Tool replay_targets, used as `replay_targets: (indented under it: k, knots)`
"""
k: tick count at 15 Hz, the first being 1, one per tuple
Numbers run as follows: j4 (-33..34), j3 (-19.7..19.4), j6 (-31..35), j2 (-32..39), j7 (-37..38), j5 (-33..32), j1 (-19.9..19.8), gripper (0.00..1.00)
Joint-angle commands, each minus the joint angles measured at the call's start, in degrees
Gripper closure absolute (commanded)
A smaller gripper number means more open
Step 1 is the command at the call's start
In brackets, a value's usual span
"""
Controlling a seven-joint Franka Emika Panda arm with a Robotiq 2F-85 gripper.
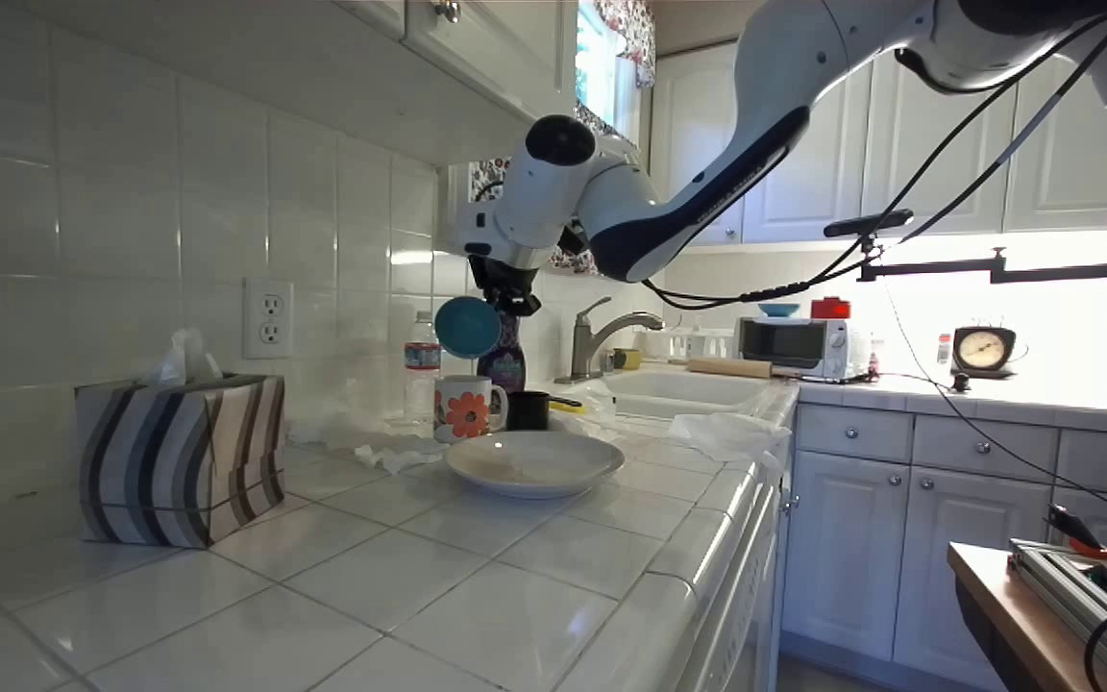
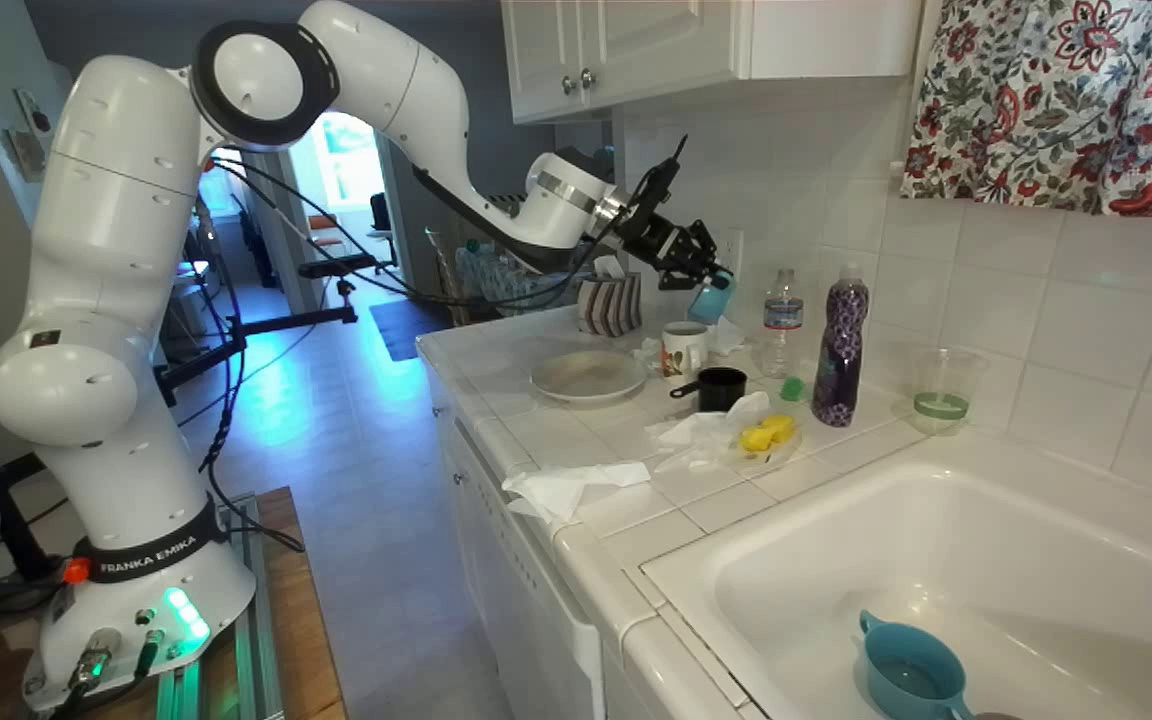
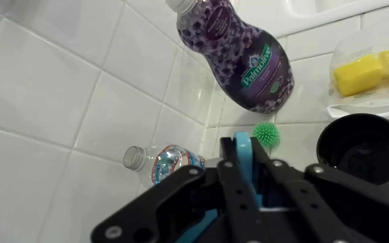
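We see the black two-fingered gripper (image 3: 244, 146) clamped on a round blue cup (image 1: 467, 328), its fingertips (image 3: 228, 150) nearly together because what they pinch is only a narrow blue strip (image 3: 244, 154), most likely the handle. We judge that grip sensible, since it would keep the fingertips clear of the cup's mouth. The cup looks tipped and hangs above the counter, at twelve o'clock from a white mug with an orange flower (image 1: 464, 409) in an exterior view.

In the wrist view, counting from the fingertips, we place a purple plastic dish-soap bottle (image 3: 241, 60) at twelve o'clock, a small green spiky ball (image 3: 266, 134) at two, a round black cup (image 3: 361, 148) at three and a clear plastic water bottle (image 3: 171, 161) near nine. Both bottles stand close to the glossy white-tiled wall (image 3: 46, 87), probably to keep them out of the way.

The white counter of square tiles (image 1: 515, 615) bears a shallow off-white plate (image 1: 534, 463), with a striped cardboard tissue box (image 1: 169, 466) at nine o'clock from it in an exterior view. Around it we make out white panelled cabinets (image 1: 861, 548), a white sink basin (image 2: 1016, 560) holding a second blue cup (image 2: 911, 668), and a red-flowered curtain (image 2: 1056, 110).
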Motion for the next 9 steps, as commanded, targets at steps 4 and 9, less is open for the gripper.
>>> replay_targets:
  k: [4,9]
  knots:
    - [-1.5,1.4,-5.3,-1.8,0.8,-3.1,0.8,0.97]
    - [-0.8,2.2,-8.9,-1.1,0.1,-4.1,1.2,0.97]
